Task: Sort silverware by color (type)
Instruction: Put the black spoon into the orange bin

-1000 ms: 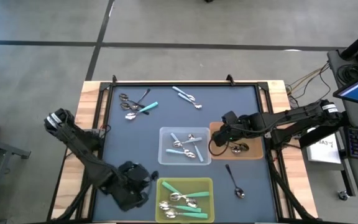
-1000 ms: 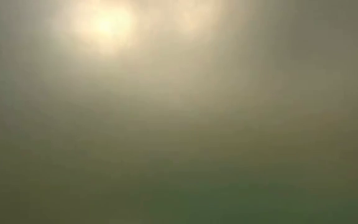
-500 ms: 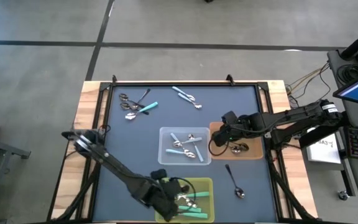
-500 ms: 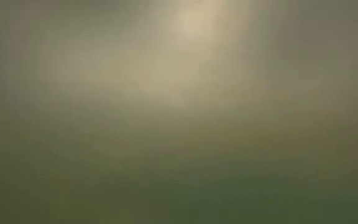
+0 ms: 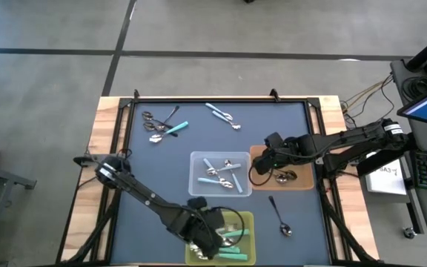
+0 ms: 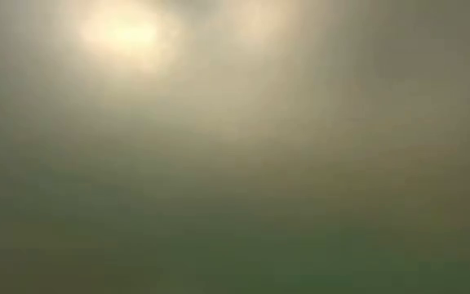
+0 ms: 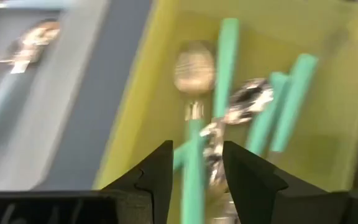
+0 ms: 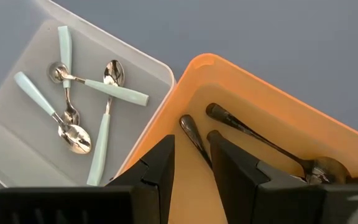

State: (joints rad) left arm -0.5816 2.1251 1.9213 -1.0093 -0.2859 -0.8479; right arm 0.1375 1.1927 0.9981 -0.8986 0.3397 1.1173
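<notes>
My left gripper (image 7: 197, 152) hangs open over the yellow-green bin (image 5: 247, 219) at the mat's near edge. A teal-handled spoon (image 7: 194, 93) runs through the gap between its fingers, with space on both sides. More teal spoons (image 7: 284, 99) lie in the bin. My right gripper (image 8: 191, 146) stands open, with a narrow gap, over the left end of the brown bin (image 5: 302, 182). Dark-handled spoons (image 8: 260, 140) lie in that bin. The low view shows only blur.
A clear bin (image 5: 199, 159) with light-blue spoons (image 8: 107, 90) sits mid-mat. Loose spoons lie at the far left (image 5: 158, 124), among them a teal one (image 5: 176, 127). A light-blue spoon (image 5: 221, 115) lies far centre. A dark spoon (image 5: 280, 215) lies near right.
My left gripper has swung from the mat's near-left part toward the table's right edge and now stands over the yellow-green bin. My right gripper has kept still.
</notes>
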